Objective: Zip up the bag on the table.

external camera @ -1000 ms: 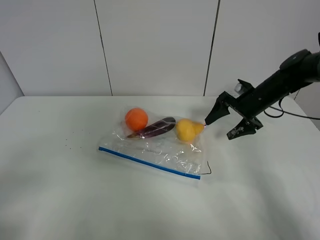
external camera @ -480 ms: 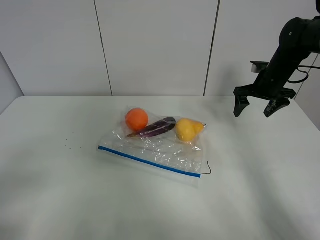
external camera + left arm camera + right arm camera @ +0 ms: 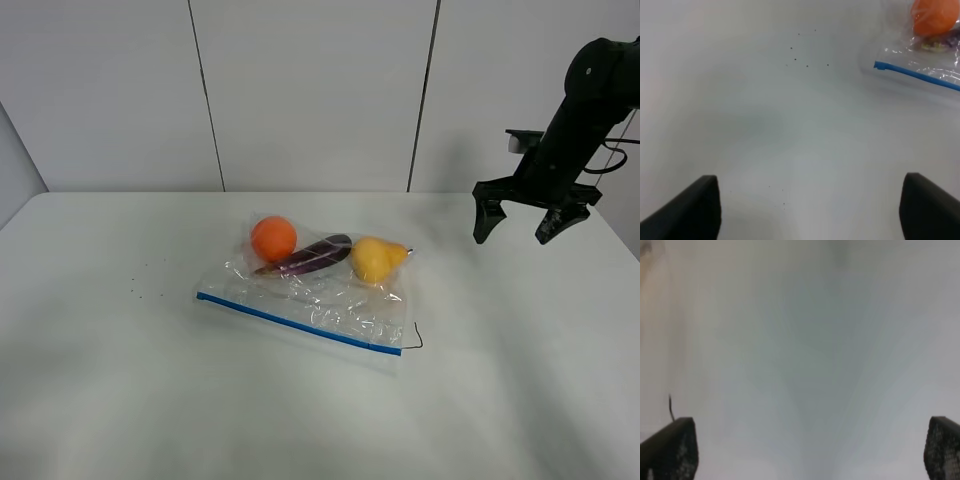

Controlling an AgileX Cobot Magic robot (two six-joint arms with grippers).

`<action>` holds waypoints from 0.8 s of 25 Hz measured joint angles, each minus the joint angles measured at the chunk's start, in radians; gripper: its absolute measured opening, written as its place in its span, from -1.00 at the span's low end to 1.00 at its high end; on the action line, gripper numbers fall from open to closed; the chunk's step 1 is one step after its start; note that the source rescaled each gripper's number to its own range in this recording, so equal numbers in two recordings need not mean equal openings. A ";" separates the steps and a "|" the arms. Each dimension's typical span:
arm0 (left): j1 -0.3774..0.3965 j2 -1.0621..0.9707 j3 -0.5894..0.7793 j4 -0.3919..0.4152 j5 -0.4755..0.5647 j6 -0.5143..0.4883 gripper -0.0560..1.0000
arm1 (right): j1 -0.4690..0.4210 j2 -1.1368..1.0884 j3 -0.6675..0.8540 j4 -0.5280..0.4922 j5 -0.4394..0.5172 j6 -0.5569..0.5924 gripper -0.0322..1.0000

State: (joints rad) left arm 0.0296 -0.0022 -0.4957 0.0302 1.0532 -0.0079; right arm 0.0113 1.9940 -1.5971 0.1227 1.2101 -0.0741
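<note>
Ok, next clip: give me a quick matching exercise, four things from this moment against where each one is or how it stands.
Things:
1. orange toy fruit
2. yellow toy fruit
3. blue zipper strip
4. right gripper

Places or states:
A. open, in the air to the right of the bag, touching nothing
B. along the bag's near edge
C. inside the bag, at its left end
D. inside the bag, at its right end

Pairs: 1-C, 2-D, 3-B, 4-A

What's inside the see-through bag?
Inside the bag are an orange ball-shaped fruit, a dark purple eggplant and a yellow pear. Nothing else shows through the crinkly plastic.
</note>
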 joint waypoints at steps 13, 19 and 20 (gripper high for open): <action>0.000 0.000 0.000 0.000 0.000 0.000 0.90 | 0.000 -0.560 0.642 -0.018 0.000 -0.004 1.00; 0.000 0.000 0.000 0.000 0.000 0.000 0.90 | 0.000 -0.881 0.900 -0.032 -0.065 -0.004 1.00; 0.000 0.000 0.000 0.000 0.000 0.000 0.90 | 0.000 -0.930 0.937 -0.037 -0.084 -0.004 1.00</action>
State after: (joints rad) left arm 0.0296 -0.0022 -0.4957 0.0302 1.0532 -0.0079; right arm 0.0113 1.0637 -0.6599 0.0856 1.1260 -0.0784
